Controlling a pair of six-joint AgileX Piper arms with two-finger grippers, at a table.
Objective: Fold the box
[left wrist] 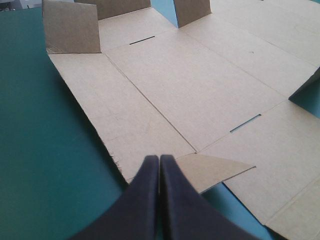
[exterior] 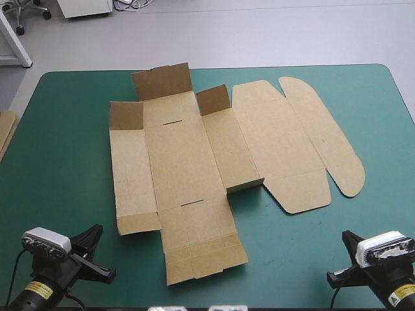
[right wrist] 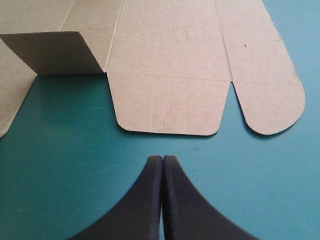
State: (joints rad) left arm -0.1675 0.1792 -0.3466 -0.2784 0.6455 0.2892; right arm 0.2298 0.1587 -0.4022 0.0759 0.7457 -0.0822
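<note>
Plainly, both of my grippers sat idle at the table's near edge, well short of any grasp. My left gripper (left wrist: 159, 159) had its black fingers pressed together into one point, the tip just short of the near left corner of the box (exterior: 188, 162). My right gripper (right wrist: 163, 159) was pressed together in the same way, hanging over bare teal-green cover (exterior: 65, 162) a little short of the rounded lid flap (right wrist: 167, 107).

The box lay opened out across the middle of the table, mostly flat. Three short flaps at its far end (exterior: 162, 81) stood upright, and one low wall (exterior: 243, 184) rose near the middle. The lid panel with its rounded wing (exterior: 324, 142) stretched flat toward the table's right side.

I judged the brown board to be light and stiff, willing to bend only along its scored lines. It would likely slide on the smooth cover if pushed from one side alone. An outer edge seemed the best place to take hold: the long left side panel (left wrist: 100, 100) for my left fingers, the lid's near edge for my right. One gripper might need to pin the base while the other lifted.

Little stood in the way. A strip of spare board (exterior: 5, 133) showed at the table's left edge, well apart from the box. The upright flaps could catch a finger sweeping in low from the far side.
</note>
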